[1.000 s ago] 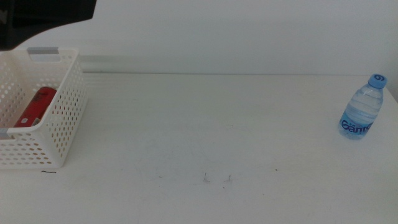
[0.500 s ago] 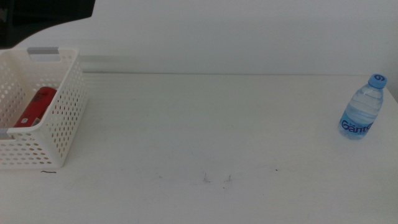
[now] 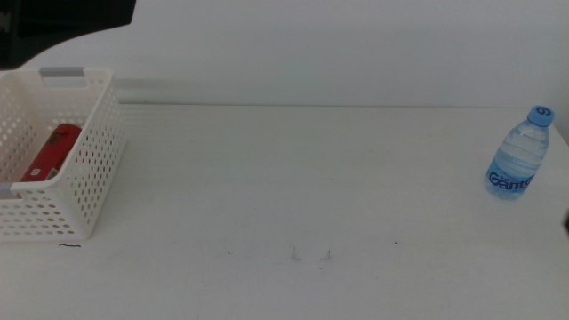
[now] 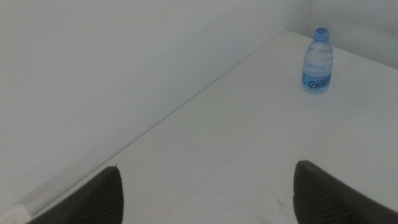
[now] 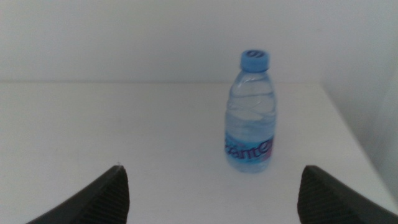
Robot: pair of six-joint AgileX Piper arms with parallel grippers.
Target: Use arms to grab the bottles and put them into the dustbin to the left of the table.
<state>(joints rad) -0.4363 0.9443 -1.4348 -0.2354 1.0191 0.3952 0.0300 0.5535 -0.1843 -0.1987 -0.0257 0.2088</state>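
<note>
A small clear water bottle [image 3: 516, 160] with a blue cap stands upright at the far right of the white table [image 3: 293, 178]. It also shows in the left wrist view [image 4: 317, 62] and the right wrist view [image 5: 250, 118]. A slim red can [image 3: 52, 153] lies inside the white perforated dustbin [image 3: 93, 169] at the left. The yellow-drink bottle is out of view. My right gripper [image 5: 211, 196] is open and empty, facing the water bottle from a short way off. My left gripper [image 4: 205, 199] is open and empty, far from the bottle.
A dark sliver [image 3: 566, 222] shows at the right edge of the middle view, below the bottle. A white wall runs along the table's back edge. A few small dark marks [image 3: 311, 256] lie near the table's front middle.
The dark sliver has appeared at the right edge of the middle view. The bottle, can and dustbin have not moved.
</note>
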